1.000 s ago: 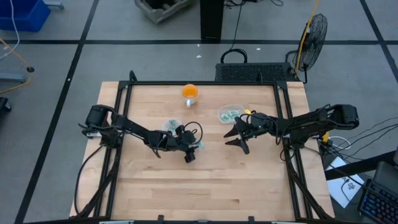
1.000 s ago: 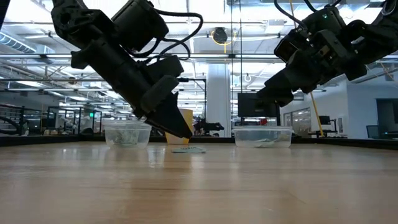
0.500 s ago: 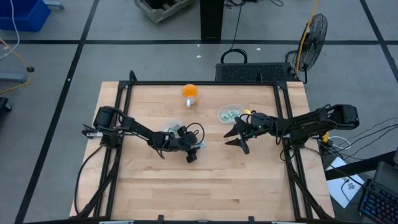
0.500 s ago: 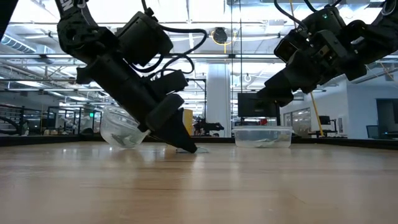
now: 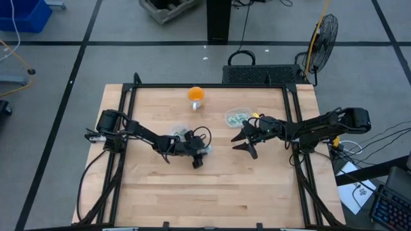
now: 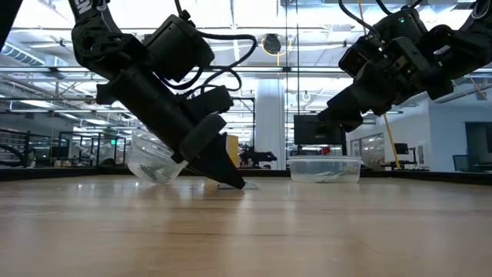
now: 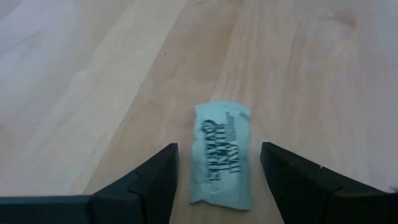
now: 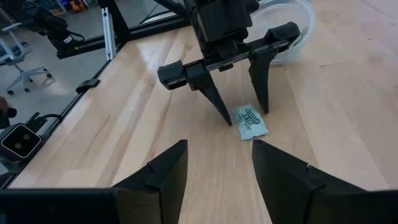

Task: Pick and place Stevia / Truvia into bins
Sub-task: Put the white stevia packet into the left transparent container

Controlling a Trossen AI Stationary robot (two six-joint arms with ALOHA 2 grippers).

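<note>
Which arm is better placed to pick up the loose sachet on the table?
Left. The left gripper is open with its fingers on either side of the sachet. The right gripper hangs open, farther away above the table.

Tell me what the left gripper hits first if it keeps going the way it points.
Probably the sachet lying flat between the left gripper's open fingers, then the table right under it.

A matt, crinkled paper Truvia sachet (image 7: 222, 154) lies on the smooth, pale wooden table (image 5: 257, 179), the tilted round bin (image 6: 152, 159) is glossy clear plastic, and the left gripper (image 7: 219, 180) fingers look matt black plastic.
</note>
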